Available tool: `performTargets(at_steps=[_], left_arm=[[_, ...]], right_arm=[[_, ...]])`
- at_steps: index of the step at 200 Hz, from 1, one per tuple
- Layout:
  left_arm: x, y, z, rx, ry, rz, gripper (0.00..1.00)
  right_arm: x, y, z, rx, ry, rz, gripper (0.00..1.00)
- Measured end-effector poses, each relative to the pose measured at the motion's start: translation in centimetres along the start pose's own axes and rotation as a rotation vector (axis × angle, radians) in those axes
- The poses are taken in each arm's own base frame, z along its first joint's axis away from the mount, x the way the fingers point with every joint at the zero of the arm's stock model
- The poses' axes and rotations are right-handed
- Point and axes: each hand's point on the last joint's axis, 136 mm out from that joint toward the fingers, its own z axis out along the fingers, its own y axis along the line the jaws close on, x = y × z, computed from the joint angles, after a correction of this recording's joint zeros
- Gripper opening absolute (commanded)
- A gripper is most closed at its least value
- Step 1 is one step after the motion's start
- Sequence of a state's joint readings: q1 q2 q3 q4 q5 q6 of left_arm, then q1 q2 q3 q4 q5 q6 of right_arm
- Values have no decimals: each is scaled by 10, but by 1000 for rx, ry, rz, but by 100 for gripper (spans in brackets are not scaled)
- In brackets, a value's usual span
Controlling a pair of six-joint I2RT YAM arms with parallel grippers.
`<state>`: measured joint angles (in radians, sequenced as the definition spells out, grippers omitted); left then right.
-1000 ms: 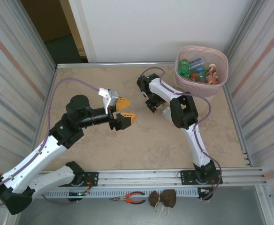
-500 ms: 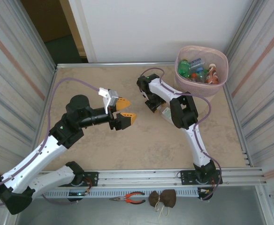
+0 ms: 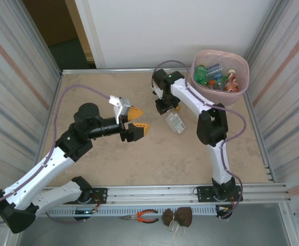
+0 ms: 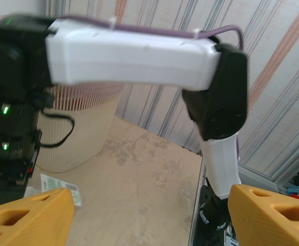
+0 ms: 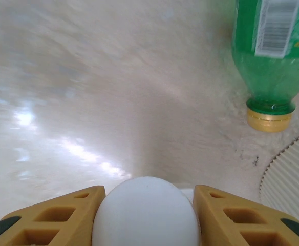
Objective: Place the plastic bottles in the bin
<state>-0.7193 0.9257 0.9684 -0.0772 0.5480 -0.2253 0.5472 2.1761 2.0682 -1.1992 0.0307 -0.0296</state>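
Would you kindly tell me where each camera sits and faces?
Top external: above and behind, looking down on the table; left arm, right arm and the bin show.
Left wrist: on the left arm, facing the right arm across the table; open left gripper at the bottom.
Right wrist: looking down at the table past the right gripper, shut on a white-ended bottle; a green bottle lies beyond.
Shared: top external and left wrist both show the right arm and bin.
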Motion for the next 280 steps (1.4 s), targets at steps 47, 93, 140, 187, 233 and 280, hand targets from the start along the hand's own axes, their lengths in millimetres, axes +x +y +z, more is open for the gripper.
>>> performTargets(at_steps=[47, 93, 140, 187, 233, 280], left_arm=[[0, 1, 2, 0, 0, -1, 79], [-2, 1, 2, 2, -8, 5, 80], [-1, 2, 4, 1, -5, 3, 79], [-2, 2, 5, 2, -8, 5, 79], [2, 6, 8, 0, 4, -3, 80], [2, 10, 11, -4, 3, -5, 80]], right_arm=[[-22, 24, -84, -211, -245, 43, 45], [-30, 36, -153, -322, -437, 66, 39], [-23, 34, -224, -327, -615, 68, 37], [-8, -1, -287, -201, -784, 122, 35], [30, -82, -340, 24, -922, 299, 35], [73, -154, -354, 215, -937, 485, 34]])
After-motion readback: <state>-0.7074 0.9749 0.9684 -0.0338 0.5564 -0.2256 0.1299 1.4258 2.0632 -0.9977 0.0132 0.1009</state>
